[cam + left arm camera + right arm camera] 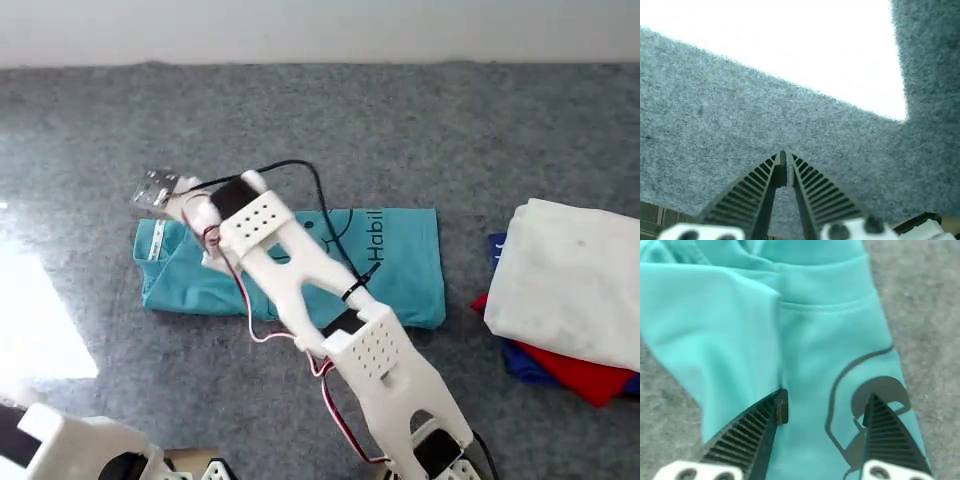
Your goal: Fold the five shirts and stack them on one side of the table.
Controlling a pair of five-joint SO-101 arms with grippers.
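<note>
Right gripper, in the high view, hangs over one end of the single teal shirt, just beside a white label strip. The shirt lies folded lengthwise on the grey table and carries dark print, partly covered by the arm. Well apart from it sits one stack of three: a white shirt on top, then a red shirt and a blue shirt. In the left wrist view, the left gripper is clenched on nothing above the grey surface. In the right wrist view, the right gripper's jaws stand spread, released, over the teal shirt's curved dark print, whose wording cannot be made out.
</note>
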